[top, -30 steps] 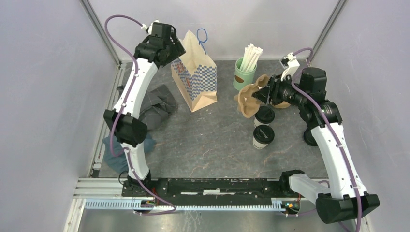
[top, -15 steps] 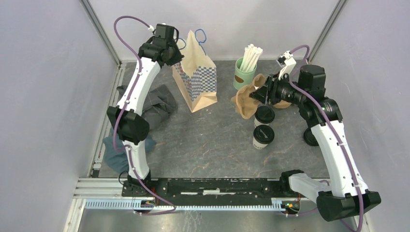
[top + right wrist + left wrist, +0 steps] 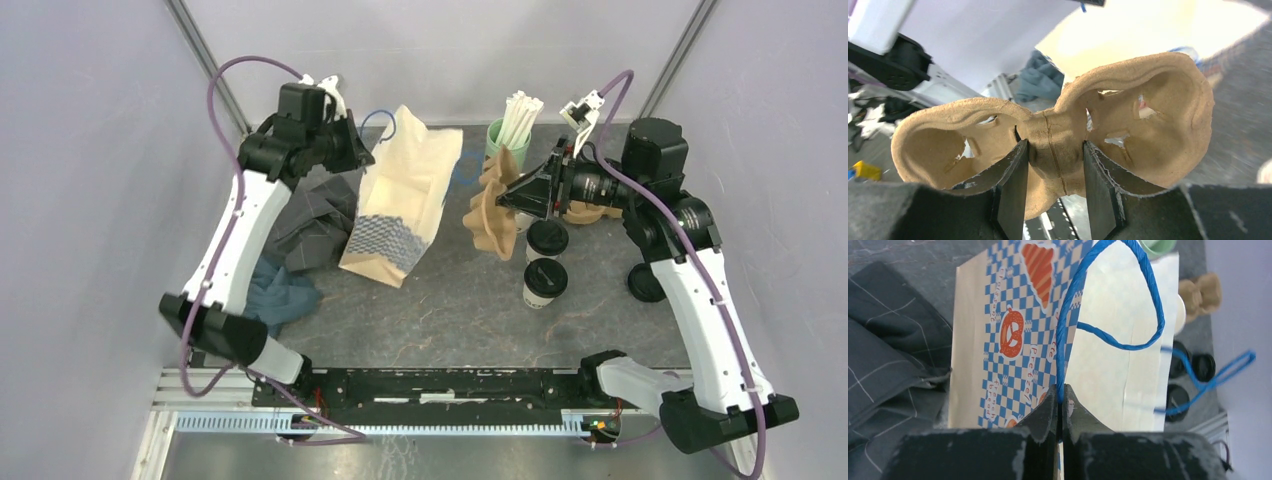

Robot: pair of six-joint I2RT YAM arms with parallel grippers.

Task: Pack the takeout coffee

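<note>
Two takeout coffee cups, white with black lids (image 3: 547, 239) (image 3: 545, 279), stand on the table right of centre. In the left wrist view their lids (image 3: 1204, 366) show at the right edge. My left gripper (image 3: 357, 150) (image 3: 1062, 392) is shut on one blue handle (image 3: 1075, 310) of the checkered paper bag (image 3: 400, 205) (image 3: 1008, 330), which leans over with its base toward the near side. My right gripper (image 3: 512, 195) (image 3: 1054, 150) is shut on the middle bridge of the brown pulp carrier (image 3: 492, 212) (image 3: 1158, 115) and holds it on edge above the table, beside the cups.
A green cup of white straws (image 3: 505, 140) stands at the back behind the carrier. A dark grey cloth (image 3: 305, 220) (image 3: 888, 355) and a blue cloth (image 3: 275, 295) lie left of the bag. A black round object (image 3: 640, 285) sits by the right arm.
The left gripper shut on the bag's handle and pulled it toward the near side, tipping the upright bag over. The right gripper lifted the carrier a little and turned it.
</note>
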